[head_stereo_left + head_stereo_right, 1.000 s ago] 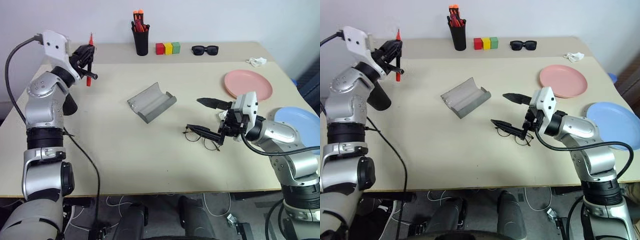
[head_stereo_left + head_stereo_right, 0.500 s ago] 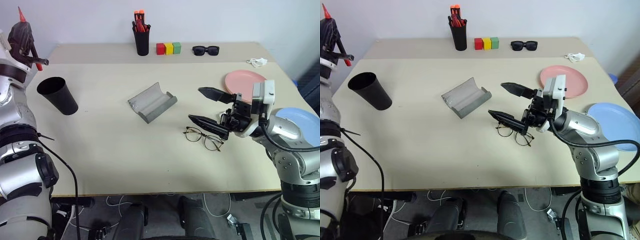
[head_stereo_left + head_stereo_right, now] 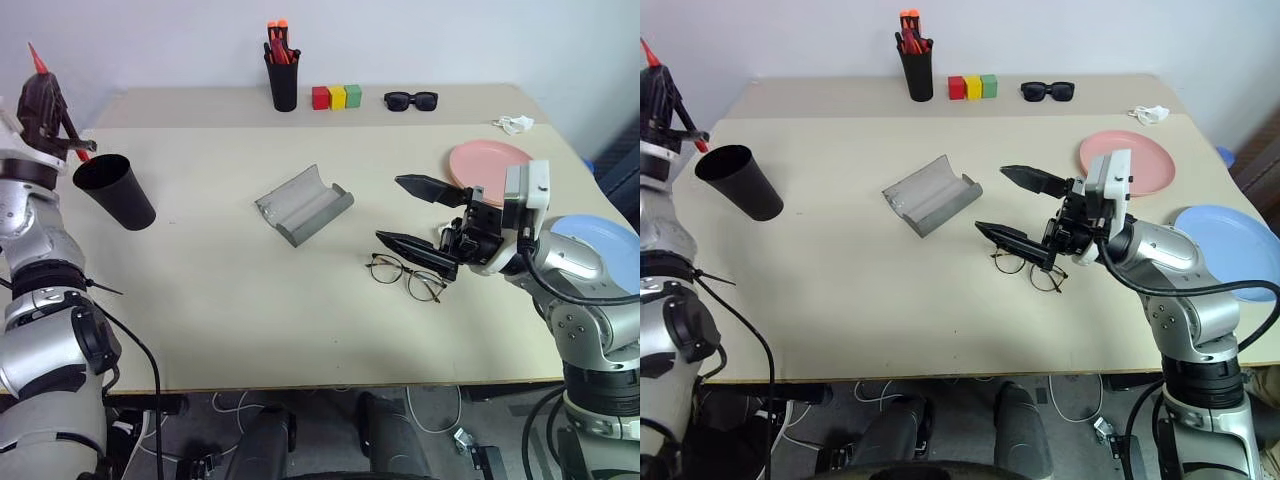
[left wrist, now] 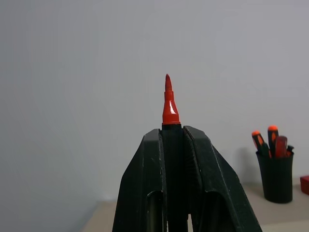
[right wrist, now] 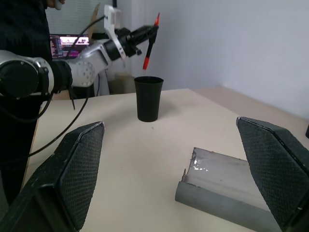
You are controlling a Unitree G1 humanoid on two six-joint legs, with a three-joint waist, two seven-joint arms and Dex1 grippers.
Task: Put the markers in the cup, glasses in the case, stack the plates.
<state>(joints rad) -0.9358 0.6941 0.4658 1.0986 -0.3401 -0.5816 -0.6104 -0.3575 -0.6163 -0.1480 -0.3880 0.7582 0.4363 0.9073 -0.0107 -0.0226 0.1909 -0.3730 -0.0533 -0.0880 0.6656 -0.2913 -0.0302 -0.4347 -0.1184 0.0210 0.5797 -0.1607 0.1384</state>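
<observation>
Red-tipped and held upright, the marker (image 3: 40,75) sat clamped in your left pincer (image 3: 45,100) at the worktop's (image 3: 220,300) far left edge, just above and behind the black cup (image 3: 115,190), while your right pincer (image 3: 420,215) hung with its fingers wide apart and empty just over the glasses (image 3: 405,277), the open grey case (image 3: 303,205) lying mid-worktop and the pink plate (image 3: 495,165) and blue plate (image 3: 605,245) apart at the right. Your left wrist view had the two fingers (image 4: 203,183) pressed together on the marker's dark barrel, its red tip (image 4: 169,101) pointing up, with the pen holder (image 4: 276,181) beyond. Your right wrist view looked between that pincer's spread pads (image 5: 79,169) across the case (image 5: 227,191) to the cup (image 5: 147,99), with the marker (image 5: 149,43) held above it.
</observation>
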